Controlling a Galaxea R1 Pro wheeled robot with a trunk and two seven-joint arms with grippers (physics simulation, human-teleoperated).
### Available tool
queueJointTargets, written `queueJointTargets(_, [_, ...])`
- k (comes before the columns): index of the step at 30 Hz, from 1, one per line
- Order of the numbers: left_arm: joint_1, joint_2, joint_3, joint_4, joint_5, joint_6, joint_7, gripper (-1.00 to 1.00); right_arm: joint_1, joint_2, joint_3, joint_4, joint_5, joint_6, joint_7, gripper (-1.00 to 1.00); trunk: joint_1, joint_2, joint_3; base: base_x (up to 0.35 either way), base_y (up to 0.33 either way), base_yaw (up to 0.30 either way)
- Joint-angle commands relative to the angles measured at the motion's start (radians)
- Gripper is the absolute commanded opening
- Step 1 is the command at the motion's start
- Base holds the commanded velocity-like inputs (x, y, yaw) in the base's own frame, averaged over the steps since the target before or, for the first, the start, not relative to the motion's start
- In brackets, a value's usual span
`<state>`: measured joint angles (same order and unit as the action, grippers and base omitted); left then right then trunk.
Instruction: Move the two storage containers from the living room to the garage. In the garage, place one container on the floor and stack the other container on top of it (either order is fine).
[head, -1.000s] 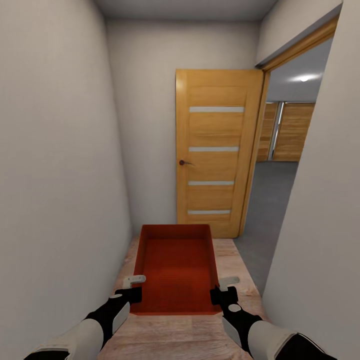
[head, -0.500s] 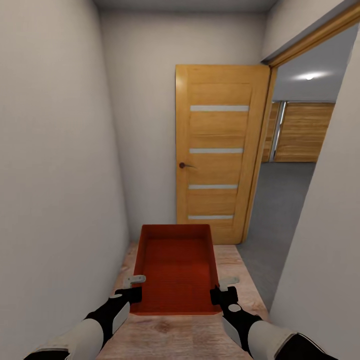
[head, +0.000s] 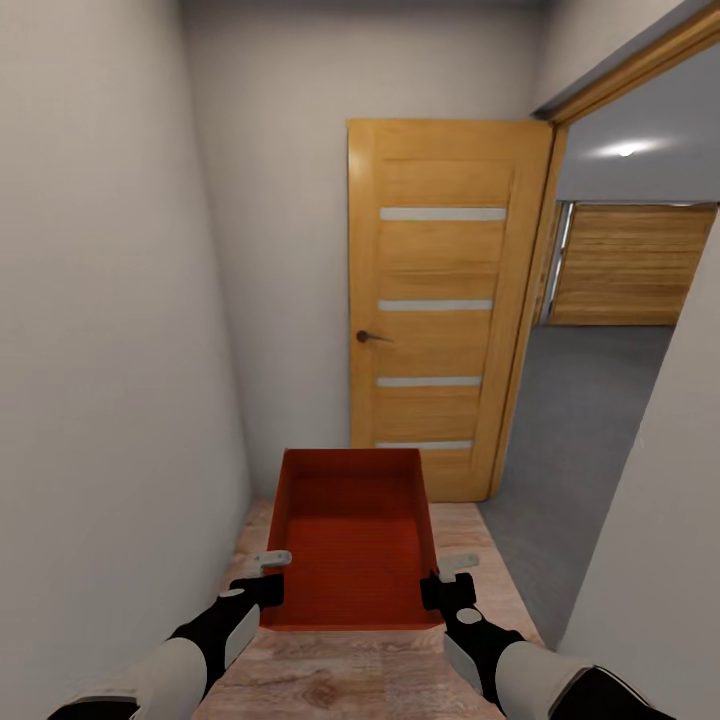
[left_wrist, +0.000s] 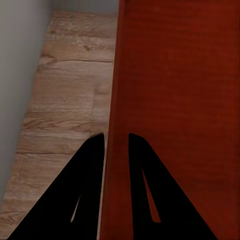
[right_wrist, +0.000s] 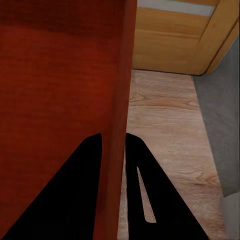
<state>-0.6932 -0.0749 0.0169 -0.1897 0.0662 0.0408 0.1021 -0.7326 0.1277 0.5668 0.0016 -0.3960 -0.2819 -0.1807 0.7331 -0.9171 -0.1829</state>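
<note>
The left tool (head: 262, 577) is pinching the left wall of the storage container (head: 352, 540), and the right tool (head: 448, 578) is pinching the right wall. In each wrist view one finger is sitting inside the thin wall and one outside. The container is hanging at 6 o'clock in the head view, over the wood plank floor (head: 340, 680). It looks light and stiff, but the thin walls may flex, so holding both long sides is sensible. The head view is showing the open door (head: 440, 300) at 12 o'clock and the garage (head: 590, 400) at 2 o'clock.
</note>
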Motion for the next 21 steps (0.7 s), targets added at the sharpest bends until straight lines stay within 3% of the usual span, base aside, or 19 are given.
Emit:
queueJointTargets(1, [0.000, 0.000, 0.013, -0.004, -0.014, -0.059, 0.013, -1.00, -0.001, 0.001, -0.036, 0.000, 0.007, 0.003, 0.010, -1.00, 0.001, -0.001, -0.001, 0.255, 0.000, -0.166])
queueJointTargets(14, [0.000, -0.002, 0.014, -0.009, -0.012, -0.059, 0.015, -1.00, -0.001, 0.001, -0.036, 0.000, 0.007, 0.004, 0.009, -1.00, 0.001, -0.001, -0.001, 0.040, 0.006, -0.264])
queueJointTargets(21, [0.000, -0.002, 0.014, -0.010, -0.012, -0.058, 0.016, -1.00, -0.001, 0.001, -0.036, 0.000, 0.007, 0.004, 0.009, -1.00, 0.001, -0.001, -0.001, 0.139, 0.191, -0.276])
